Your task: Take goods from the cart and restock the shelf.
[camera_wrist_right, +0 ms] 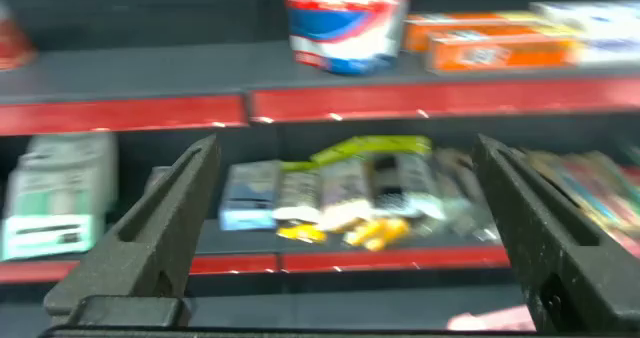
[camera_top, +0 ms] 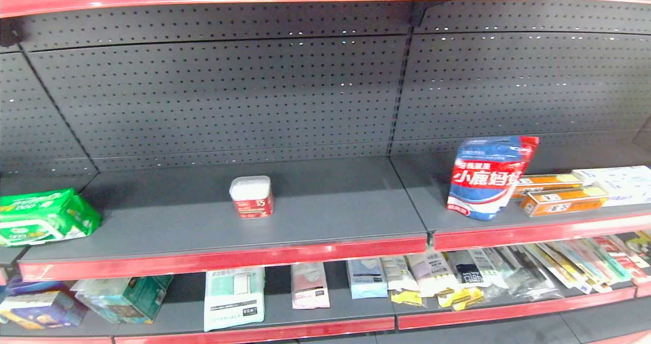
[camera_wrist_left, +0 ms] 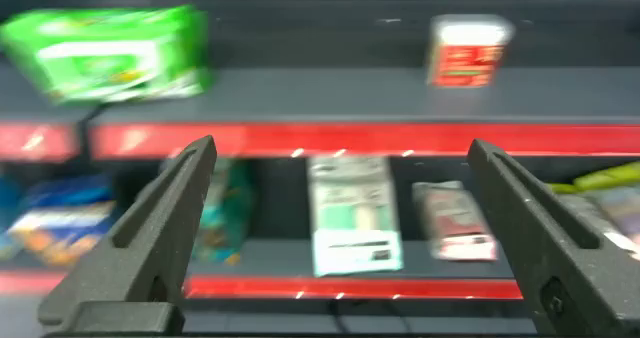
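shelf (camera_top: pixel 315 217) w/ red tub (camera_top: pixel 251 197), blue pouch (camera_top: pixel 488 177); left gripper (camera_wrist_left: pixel 340 148), right gripper (camera_wrist_right: pixel 347 143) both spread, empty.

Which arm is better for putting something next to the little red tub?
Probably the left: the left gripper, open and empty, faces the red tub and green pack, while the right gripper faces the blue pouch farther right.

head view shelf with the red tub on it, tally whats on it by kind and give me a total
green wipes pack: 1
red tub with white lid: 1
blue, red and white pouch: 1
orange boxes: 2
white boxes: 2, cut off at the view's edge, so perhaps more
total on the shelf: 7 in sight
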Available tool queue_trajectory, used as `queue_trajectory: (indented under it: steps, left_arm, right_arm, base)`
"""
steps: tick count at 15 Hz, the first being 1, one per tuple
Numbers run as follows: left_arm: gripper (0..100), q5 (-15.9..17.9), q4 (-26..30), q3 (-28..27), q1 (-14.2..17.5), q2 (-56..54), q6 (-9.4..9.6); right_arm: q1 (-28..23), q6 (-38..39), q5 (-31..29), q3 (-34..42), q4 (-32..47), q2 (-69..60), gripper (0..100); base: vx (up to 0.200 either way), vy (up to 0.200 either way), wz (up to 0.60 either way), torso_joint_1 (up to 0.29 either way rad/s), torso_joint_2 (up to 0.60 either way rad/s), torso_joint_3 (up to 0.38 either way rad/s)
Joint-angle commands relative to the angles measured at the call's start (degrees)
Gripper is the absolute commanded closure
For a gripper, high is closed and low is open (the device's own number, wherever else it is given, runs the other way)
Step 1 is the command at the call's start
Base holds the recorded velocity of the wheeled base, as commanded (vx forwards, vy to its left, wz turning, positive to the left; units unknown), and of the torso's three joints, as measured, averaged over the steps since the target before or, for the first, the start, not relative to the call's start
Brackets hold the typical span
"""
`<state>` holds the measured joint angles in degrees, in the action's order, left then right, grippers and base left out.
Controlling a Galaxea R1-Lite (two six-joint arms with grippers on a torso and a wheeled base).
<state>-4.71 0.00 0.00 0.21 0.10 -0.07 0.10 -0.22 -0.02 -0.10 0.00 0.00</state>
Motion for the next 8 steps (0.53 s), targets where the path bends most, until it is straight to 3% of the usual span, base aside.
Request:
queue_trajectory:
  steps: [1, 8]
  left_arm:
    - [0, -0.04, 0.00, 0.00, -0.03, 0.08, -0.01]
    - [0, -0.04, 0.00, 0.00, -0.03, 0.08, -0.01]
  right_arm:
    - [-0.01, -0.04, 0.02, 0.01, 0.00, 0.09, 0]
    - [-0.01, -0.04, 0.02, 0.01, 0.00, 0.09, 0]
  base:
    - [0.000, 0.000, -0.60, 0.002, 0.01, 0.002]
    - [0.000, 0.000, -0.60, 0.002, 0.00, 0.005]
